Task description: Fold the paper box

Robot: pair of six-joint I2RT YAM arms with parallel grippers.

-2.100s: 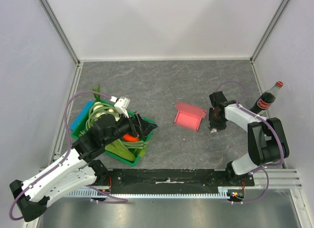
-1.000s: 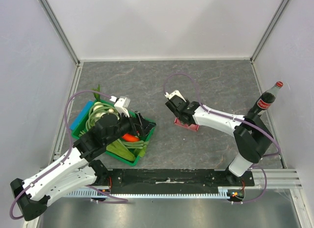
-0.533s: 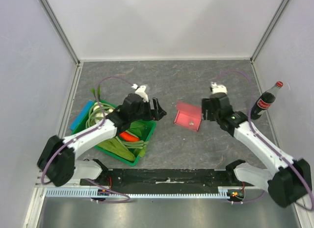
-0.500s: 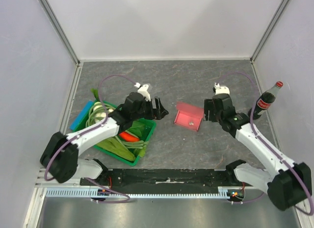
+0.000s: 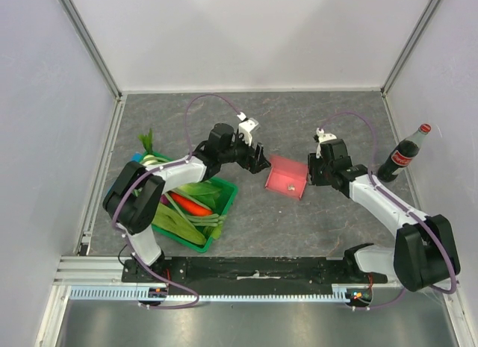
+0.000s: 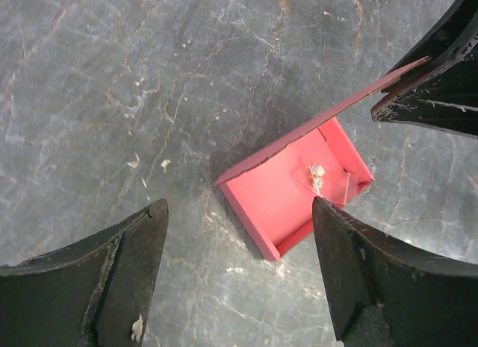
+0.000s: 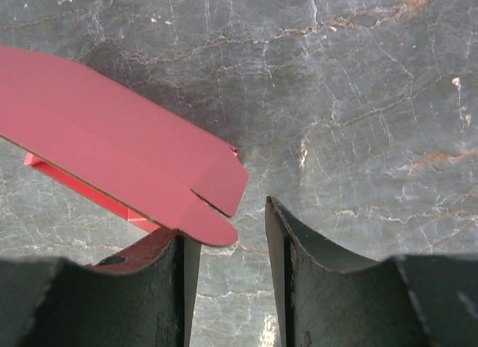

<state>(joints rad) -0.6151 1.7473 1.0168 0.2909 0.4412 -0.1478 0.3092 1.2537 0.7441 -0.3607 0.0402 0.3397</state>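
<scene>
Pink card this thin forgives very little. The paper box (image 5: 286, 177) lies on the grey tabletop (image 5: 299, 123) near the green crate (image 5: 228, 201), off its far corner and clear of it, with its tray (image 6: 291, 201) open upward and its lid (image 7: 112, 145) standing tilted rather than folded down. My left gripper (image 5: 259, 162) sits between the crate and the box, jaws spread wide with nothing in them, the tray showing below the gap. My right gripper (image 5: 312, 173) is on the side of the box away from the crate, jaws about half parted. The lid's rounded tab (image 7: 213, 224) sits at their mouth, but I see table through the gap and nothing clamped.

The box is light and nothing pins it, so a push from one side alone would likely slide it toward the crate or spin it instead of closing the lid. If the right jaws close on the tab off-line, the card may crease, or the tab may bend outside the tray rather than tuck in. The left gripper, this wide and this near, could crush the tray wall on the crate side. The cola bottle (image 5: 403, 154), far from the crate beyond my right arm, could tip if that elbow swings out.
</scene>
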